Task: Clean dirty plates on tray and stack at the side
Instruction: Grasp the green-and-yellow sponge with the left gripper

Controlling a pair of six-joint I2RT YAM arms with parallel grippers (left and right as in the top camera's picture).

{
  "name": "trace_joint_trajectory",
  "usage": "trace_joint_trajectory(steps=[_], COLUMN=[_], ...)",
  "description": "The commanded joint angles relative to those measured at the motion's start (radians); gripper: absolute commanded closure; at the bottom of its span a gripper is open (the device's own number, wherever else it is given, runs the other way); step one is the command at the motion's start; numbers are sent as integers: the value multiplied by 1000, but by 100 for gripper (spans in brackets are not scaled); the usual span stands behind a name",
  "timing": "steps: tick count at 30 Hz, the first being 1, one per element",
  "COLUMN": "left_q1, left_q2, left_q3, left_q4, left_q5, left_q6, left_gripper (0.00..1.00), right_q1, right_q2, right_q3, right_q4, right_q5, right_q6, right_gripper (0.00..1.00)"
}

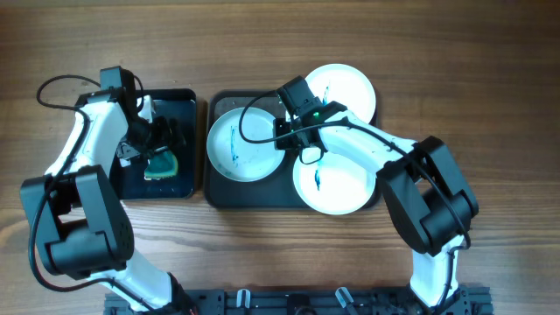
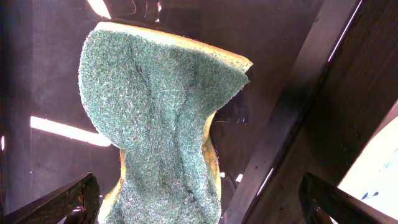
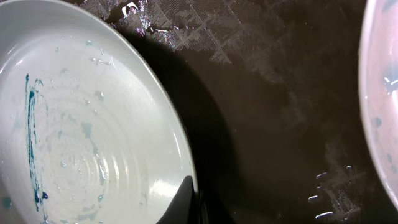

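Three white plates sit on the dark grey tray (image 1: 219,194). The left plate (image 1: 236,144) has blue-green smears and also fills the left of the right wrist view (image 3: 81,124). A second plate (image 1: 346,87) overhangs the tray's back right corner. A third plate (image 1: 337,184) with a smear lies at the front right. My right gripper (image 1: 285,133) grips the left plate's right rim, with one finger (image 3: 189,200) on its inner edge and a wide shadow under that rim. My left gripper (image 1: 157,144) is open over the green sponge (image 2: 155,112), its fingers (image 2: 199,205) wide apart on either side.
The smaller black tray (image 1: 184,98) holding the sponge (image 1: 163,164) stands left of the large tray, and its rim crosses the left wrist view (image 2: 292,106). The large tray's surface is wet (image 3: 280,112). Bare wooden table (image 1: 490,87) surrounds both trays.
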Motion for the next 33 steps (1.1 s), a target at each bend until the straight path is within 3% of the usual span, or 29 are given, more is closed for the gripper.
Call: trace_joint_trajectory(steps=[1, 33], left_q1=[-2, -2], left_q2=[10, 10], left_q3=[-10, -10], left_q4=[0, 0], left_q5=[15, 15], left_q6=[2, 2], left_gripper=[0, 0], right_q1=[2, 3], right_q2=[24, 24], right_q3=[8, 8], right_q4=[-11, -14], right_q5=[2, 2], right_q6=[-13, -22], right_gripper=[96, 96])
